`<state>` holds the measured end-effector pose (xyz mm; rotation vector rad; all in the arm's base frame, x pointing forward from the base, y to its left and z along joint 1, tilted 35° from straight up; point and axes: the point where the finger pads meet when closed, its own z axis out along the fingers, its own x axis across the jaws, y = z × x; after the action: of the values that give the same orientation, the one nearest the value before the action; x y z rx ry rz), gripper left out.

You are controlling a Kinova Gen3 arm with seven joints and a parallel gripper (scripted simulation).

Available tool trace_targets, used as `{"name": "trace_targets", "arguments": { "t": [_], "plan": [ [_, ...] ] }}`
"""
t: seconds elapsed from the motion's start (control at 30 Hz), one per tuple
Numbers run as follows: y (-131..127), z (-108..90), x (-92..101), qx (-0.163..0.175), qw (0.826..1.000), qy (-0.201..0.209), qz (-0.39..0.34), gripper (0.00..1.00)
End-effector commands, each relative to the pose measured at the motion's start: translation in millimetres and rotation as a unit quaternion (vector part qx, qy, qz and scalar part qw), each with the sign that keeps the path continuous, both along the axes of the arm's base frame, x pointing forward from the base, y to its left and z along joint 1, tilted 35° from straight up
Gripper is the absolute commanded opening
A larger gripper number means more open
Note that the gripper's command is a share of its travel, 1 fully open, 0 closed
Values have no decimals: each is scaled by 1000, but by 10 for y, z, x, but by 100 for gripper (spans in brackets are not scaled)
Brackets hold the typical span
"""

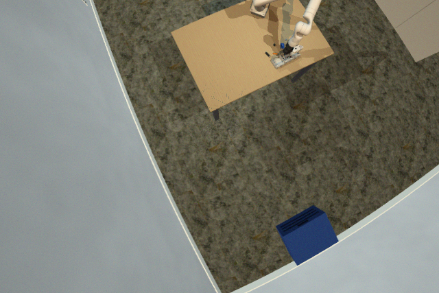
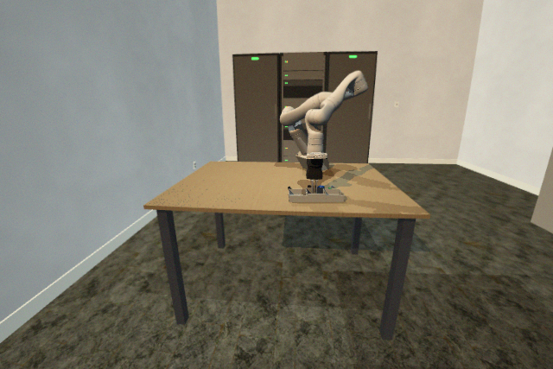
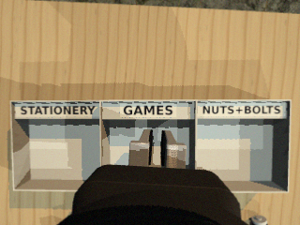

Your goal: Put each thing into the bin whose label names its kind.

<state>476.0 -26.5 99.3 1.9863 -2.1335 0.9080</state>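
Near the bench's [image 1: 226, 59] [image 2: 232, 186] [image 3: 141, 47] long edge, the hand [image 1: 286, 55] [image 2: 314, 190] [image 3: 157, 142] is gripping nothing visible, fingers slightly parted; the blue piece [image 1: 282, 45] [image 2: 320, 187], probably light and stiff, is inviting a mid-body grip.

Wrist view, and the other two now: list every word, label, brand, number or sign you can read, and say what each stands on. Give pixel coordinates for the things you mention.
"STATIONERY": on the strip along the top edge of the left bin [image 3: 55, 159] in the wrist view.
"GAMES": on the strip of the middle bin [image 3: 117, 157].
"NUTS+BOLTS": on the strip of the right bin [image 3: 222, 157].
Top and exterior views: no readable text; the bin labels are too small to read there.
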Motion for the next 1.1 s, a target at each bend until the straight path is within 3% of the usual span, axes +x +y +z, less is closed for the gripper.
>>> {"name": "trace_targets", "arguments": {
  "t": [0.0,0.27,0.5,0.67,1.07],
  "plan": [
    [33,16,6,1,1000,-1,3,31],
    [83,104,-29,1,1000,-1,3,31],
    [197,304,-109,1,1000,-1,3,31],
    [197,304,-109,1,1000,-1,3,31],
    [727,27,-47,2,1000,-1,3,31]
  ]
}}
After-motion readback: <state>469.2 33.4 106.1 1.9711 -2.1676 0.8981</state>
